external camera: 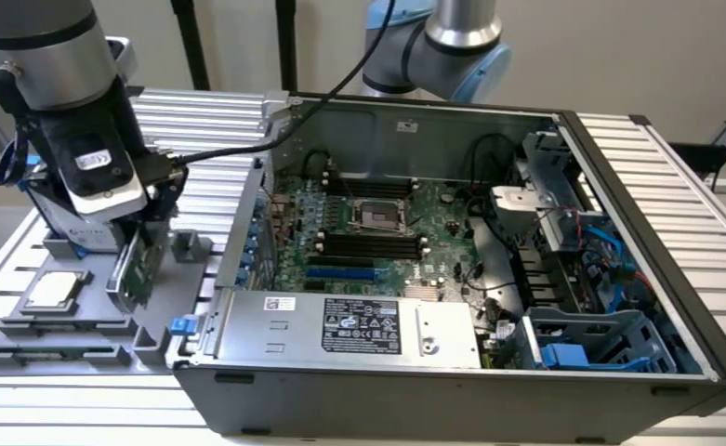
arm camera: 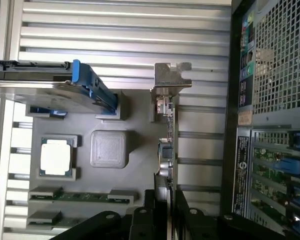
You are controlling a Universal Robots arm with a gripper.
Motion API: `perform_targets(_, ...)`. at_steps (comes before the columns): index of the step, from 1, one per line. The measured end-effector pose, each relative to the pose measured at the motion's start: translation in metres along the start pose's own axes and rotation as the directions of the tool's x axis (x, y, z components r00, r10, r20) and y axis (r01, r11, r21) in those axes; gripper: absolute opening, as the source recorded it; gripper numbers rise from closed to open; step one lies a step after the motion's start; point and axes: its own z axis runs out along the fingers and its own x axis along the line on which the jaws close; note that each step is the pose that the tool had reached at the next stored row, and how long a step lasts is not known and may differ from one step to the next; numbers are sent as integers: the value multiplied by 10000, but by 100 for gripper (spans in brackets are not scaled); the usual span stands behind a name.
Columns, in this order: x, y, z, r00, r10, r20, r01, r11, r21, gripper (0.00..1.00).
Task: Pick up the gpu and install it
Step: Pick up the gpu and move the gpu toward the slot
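Note:
The gpu (external camera: 133, 274) is a thin green card standing on edge over the grey parts holder (external camera: 84, 339), at the exterior view's left, beside the open computer case (external camera: 462, 372). My gripper (external camera: 139, 223) reaches down from above and is shut on the card's upper edge. In the wrist view the gpu (arm camera: 169, 125) appears edge-on, its silver bracket (arm camera: 172, 77) at the far end, and my gripper (arm camera: 165, 200) has a black finger on each face. I cannot tell whether the card's lower edge still touches the holder.
The holder also carries a square silver CPU (arm camera: 56, 156), a hard drive with a blue frame (arm camera: 50, 90) and memory sticks (arm camera: 80, 196). Inside the case the motherboard (external camera: 376, 232) lies exposed, with a blue slot (external camera: 337, 274) and a power supply (external camera: 350, 325) near the front. A second arm's base (external camera: 443, 56) stands behind the case.

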Motion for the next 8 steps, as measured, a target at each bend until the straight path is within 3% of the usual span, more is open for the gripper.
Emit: perform_targets(8, -34, 16, -363, 10000, 1, -18, -1, 10000, 0, 27)
